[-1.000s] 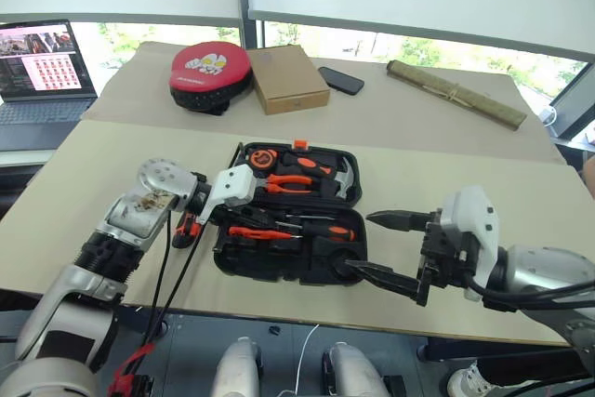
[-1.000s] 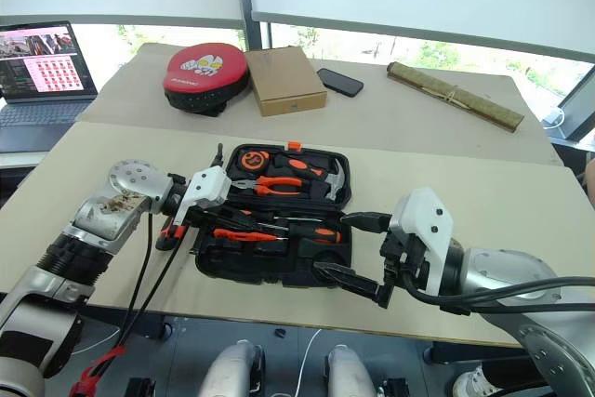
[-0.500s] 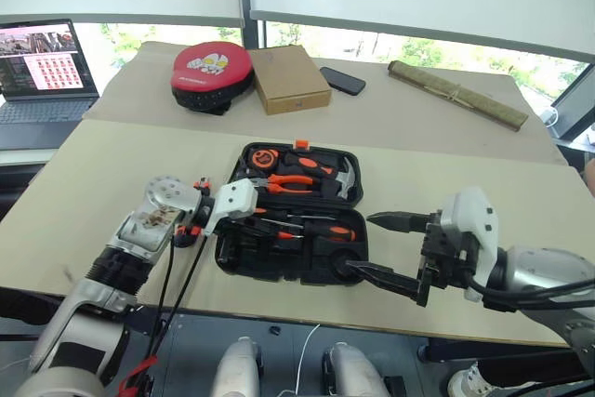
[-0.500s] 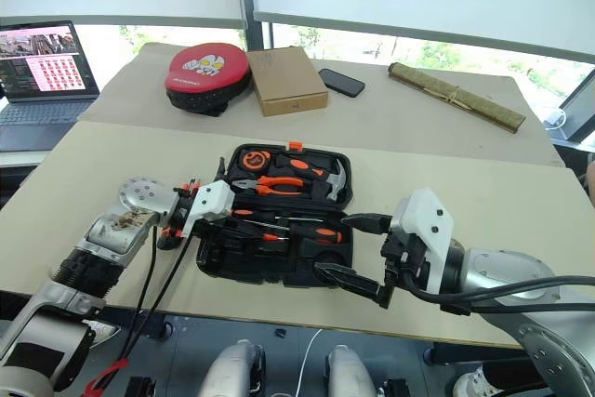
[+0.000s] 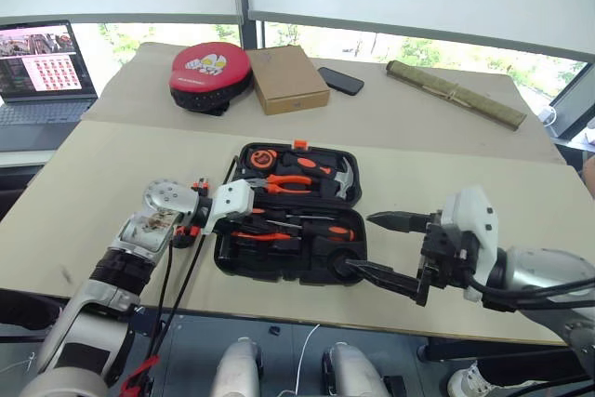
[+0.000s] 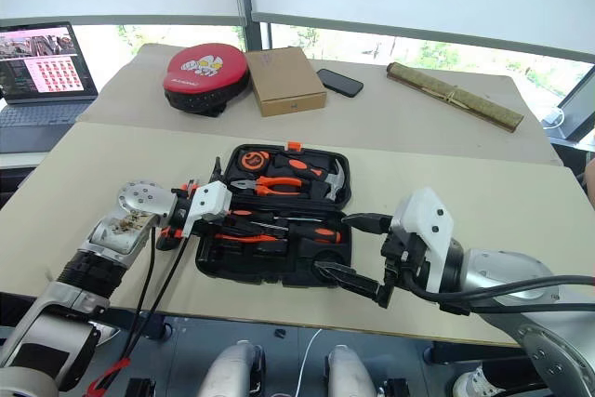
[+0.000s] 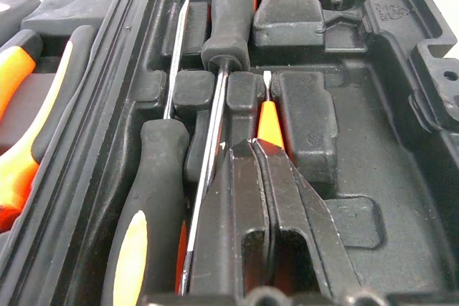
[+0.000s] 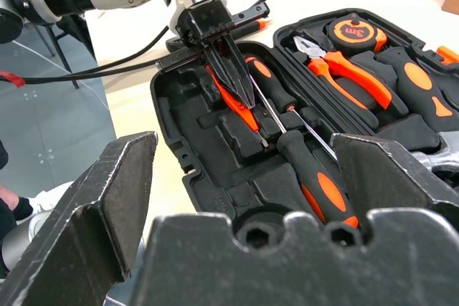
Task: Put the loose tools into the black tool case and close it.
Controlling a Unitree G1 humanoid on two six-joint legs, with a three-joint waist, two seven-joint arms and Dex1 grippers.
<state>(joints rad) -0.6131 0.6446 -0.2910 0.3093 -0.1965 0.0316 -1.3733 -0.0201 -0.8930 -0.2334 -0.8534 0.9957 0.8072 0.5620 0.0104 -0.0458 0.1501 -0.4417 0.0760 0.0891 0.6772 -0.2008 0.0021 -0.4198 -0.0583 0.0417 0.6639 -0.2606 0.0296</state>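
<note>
Left pincer (image 7: pixel 262 150) pressed together, seemingly pinching small orange screwdriver (image 7: pixel 270 121); right pincer (image 5: pixel 379 246) spread wide, empty

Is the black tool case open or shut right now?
Open. The black plastic clamshell tool case lies flat with its moulded slots exposed, two long black-and-orange screwdrivers seated inside.

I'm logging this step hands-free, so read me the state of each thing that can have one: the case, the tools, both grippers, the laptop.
Case: open, flat on the table.
Small screwdriver: held over its slot.
Two long screwdrivers: seated in slots.
Pliers: stowed.
Left gripper: shut on the small screwdriver.
Right gripper: open, empty.
Laptop: open, screen lit.
</note>
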